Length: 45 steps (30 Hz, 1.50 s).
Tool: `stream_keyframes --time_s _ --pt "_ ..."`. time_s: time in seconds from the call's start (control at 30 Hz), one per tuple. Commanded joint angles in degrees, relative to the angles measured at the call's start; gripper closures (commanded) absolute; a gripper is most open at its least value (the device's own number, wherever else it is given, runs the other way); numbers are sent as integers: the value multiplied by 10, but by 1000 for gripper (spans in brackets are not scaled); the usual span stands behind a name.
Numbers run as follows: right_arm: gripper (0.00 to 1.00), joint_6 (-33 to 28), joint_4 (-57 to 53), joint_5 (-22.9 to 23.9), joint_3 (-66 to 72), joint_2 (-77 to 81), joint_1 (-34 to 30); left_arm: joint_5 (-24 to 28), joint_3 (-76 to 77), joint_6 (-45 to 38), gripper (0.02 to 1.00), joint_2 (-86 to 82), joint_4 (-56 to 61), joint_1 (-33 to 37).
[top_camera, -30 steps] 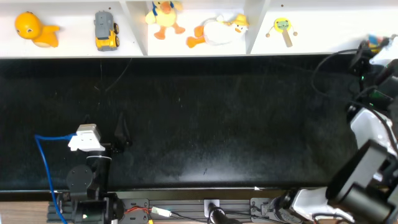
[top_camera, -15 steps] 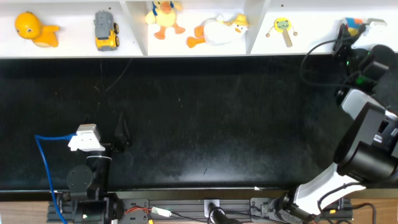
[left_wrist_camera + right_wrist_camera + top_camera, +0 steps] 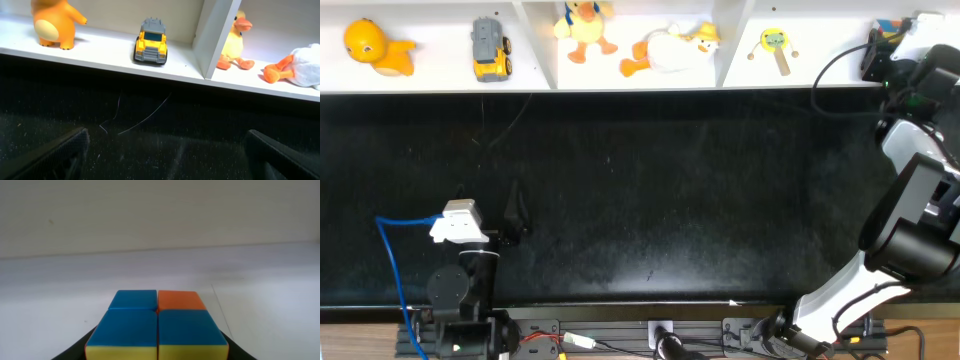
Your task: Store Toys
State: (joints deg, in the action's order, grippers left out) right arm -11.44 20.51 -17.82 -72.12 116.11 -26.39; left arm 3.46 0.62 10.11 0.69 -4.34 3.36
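A puzzle cube with blue, orange and yellow squares sits between the fingers of my right gripper, which is shut on it. In the top view that right gripper holds the cube over the far right compartment of the white shelf. The shelf floor lies just beneath and beyond the cube. My left gripper hovers over the left of the black mat, open and holding nothing, with its fingers spread wide.
On the shelf are an orange animal figure, a yellow truck, a yellow plush duck, a white plush duck and a green rattle. White dividers separate the compartments. The black mat covers the table.
My right arm has swung from the table's right edge up and leftward, carrying the cube into the shelf's rightmost compartment. The left arm has stayed still.
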Motion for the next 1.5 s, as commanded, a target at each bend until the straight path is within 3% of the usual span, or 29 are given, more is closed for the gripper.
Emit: stream_keyframes --time_s 0.03,0.1,0.13,0.23,0.27,0.43,0.6,0.8,0.9,1.07,1.4,1.5 --pt "864 -14 -29 -4 -8 5 5 7 -2 4 20 -5 -1 -5" --pt "636 -14 -41 -4 -8 5 5 8 -2 4 20 -5 -1 -5" --pt "463 -14 -46 -4 -8 4 5 8 -2 4 20 -5 -1 -5" --pt "165 -14 -63 -3 -8 2 5 7 -2 4 23 -5 -1 -5" --pt "3 -14 -70 -3 -8 0 5 7 -2 4 20 -5 -1 -5" --pt "5 -14 -116 1 -8 -38 5 7 -2 4 20 -5 -1 -5" --pt "5 -14 -196 43 -8 -126 5 8 -2 4 23 -5 -1 -5" --pt "3 -10 -400 58 -8 -279 6 7 -2 4 20 -5 -1 -5" --pt "3 -53 -503 51 -8 -334 17 8 -2 4 23 -5 -1 -5" --pt "3 -94 -614 50 -8 -394 72 8 -2 4 20 -5 -1 -5" --pt "1 -90 -734 4 -8 -505 224 7 -2 4 20 -5 -1 -5" --pt "3 -61 -762 9 -8 -537 265 7 -2 4 20 -5 -1 -5"
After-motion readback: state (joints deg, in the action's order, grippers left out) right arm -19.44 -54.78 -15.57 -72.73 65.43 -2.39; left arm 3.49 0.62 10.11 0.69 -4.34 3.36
